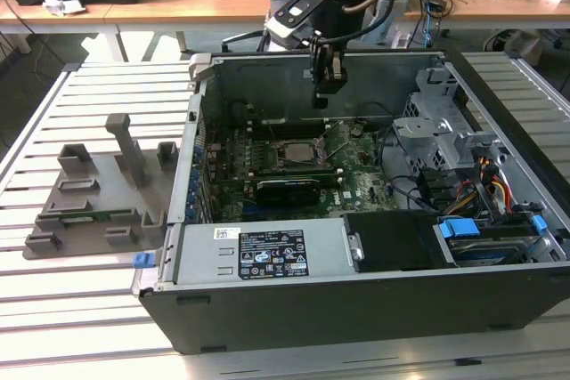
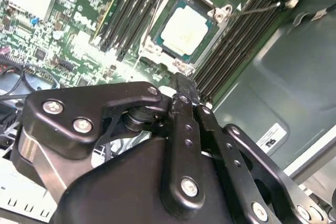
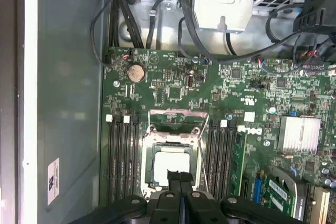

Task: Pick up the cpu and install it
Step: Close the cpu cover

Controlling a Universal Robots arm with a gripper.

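Since the cpu (image 3: 169, 165) already lies flat inside the socket (image 3: 147, 153), with its silvery plate facing up and the load bracket (image 3: 177, 121) hinged open just beyond the socket, the work in hand looks like seating it rather than fetching it. The gripper (image 3: 180, 177) hangs directly above the socket's near edge. Its jaws are pressed together with only a seam between them, and they hold nothing.

To do this step well, I judge the tips should stay square over the middle of the metal plate. Any contact should be straight down and light, because a sideways nudge could shift the chip across the socket's contacts. The fingers also need to keep clear of the open bracket and of the thin lever beside the socket.

Counted in both wrist views:
- One cpu, one socket and one load bracket.
- What look like four memory slots (image 3: 123, 161) on each long side of the socket, though I cannot be sure of the count.
- One coin cell (image 3: 136, 73) beyond the bracket.
- One finned heatsink (image 3: 300, 132) past the slots.

In the exterior view there is one open computer case (image 1: 356, 309) around the socket. One grey fixture tray (image 1: 89, 193) lies right beside it, outside the case.
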